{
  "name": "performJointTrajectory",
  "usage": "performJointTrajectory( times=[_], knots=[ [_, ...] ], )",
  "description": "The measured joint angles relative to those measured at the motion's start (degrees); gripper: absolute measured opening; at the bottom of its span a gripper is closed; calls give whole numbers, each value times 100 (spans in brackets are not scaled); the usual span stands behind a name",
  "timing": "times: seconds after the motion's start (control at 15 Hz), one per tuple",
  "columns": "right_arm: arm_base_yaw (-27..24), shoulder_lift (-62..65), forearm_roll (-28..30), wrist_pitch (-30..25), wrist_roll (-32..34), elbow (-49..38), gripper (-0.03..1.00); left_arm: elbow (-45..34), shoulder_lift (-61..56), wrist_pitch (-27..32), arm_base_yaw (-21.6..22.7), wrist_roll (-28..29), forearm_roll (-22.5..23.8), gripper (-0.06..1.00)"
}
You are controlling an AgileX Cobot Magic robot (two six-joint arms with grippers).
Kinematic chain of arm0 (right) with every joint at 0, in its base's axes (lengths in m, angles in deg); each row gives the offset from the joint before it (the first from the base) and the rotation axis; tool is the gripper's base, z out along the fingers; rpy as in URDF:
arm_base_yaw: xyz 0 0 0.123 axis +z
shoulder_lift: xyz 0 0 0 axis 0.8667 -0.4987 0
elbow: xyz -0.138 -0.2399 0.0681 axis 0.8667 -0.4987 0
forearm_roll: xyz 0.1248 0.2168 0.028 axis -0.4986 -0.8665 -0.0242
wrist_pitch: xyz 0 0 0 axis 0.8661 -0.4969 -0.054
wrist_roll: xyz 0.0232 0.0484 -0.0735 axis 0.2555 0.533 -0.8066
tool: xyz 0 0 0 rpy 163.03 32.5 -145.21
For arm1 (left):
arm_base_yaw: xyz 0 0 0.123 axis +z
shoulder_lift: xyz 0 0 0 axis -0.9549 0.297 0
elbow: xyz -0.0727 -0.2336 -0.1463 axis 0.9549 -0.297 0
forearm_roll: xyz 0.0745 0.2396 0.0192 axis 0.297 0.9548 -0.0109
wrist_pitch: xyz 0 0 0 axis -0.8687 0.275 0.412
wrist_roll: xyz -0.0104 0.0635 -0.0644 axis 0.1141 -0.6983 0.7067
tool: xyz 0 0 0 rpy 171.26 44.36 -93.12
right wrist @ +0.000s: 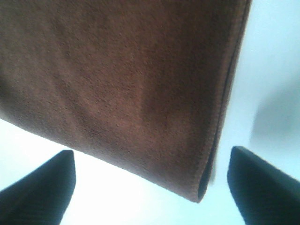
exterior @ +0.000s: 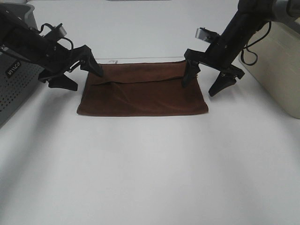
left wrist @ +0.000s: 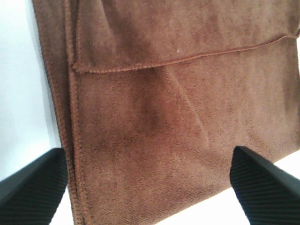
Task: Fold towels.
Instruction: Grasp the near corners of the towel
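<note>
The reddish-brown towel (exterior: pixel 143 91) lies folded in half on the white table, its hemmed upper edge running across the far part. A small white tag (exterior: pixel 114 61) shows at its far edge. My left gripper (exterior: pixel 84 77) is open and empty, hovering at the towel's far left corner; the left wrist view shows the towel (left wrist: pixel 178 117) between my spread fingers (left wrist: pixel 33 192). My right gripper (exterior: pixel 206 79) is open and empty at the far right corner; the right wrist view shows the towel's folded corner (right wrist: pixel 140 93) between my fingers (right wrist: pixel 40 187).
A grey perforated box (exterior: pixel 14 82) stands at the left edge. A beige container (exterior: pixel 281 70) stands at the right edge. The white table (exterior: pixel 150 173) spreads bare in front of the towel.
</note>
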Motion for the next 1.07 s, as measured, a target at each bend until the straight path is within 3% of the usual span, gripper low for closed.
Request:
performJointTrajectory(
  times=[0.53,0.73,0.87,1.07],
  knots=[
    [0,-29,23,-6,-103,-246,83,0,11,0,-17,-11,155,88],
    [0,-103,-69,103,-258,-246,81,0,258,0,-86,115,201,80],
    [0,-223,-344,115,-372,-246,76,0,372,0,-246,120,201,75],
    [0,-321,-521,160,-418,-246,58,17,464,-11,-309,453,143,65]
  ],
)
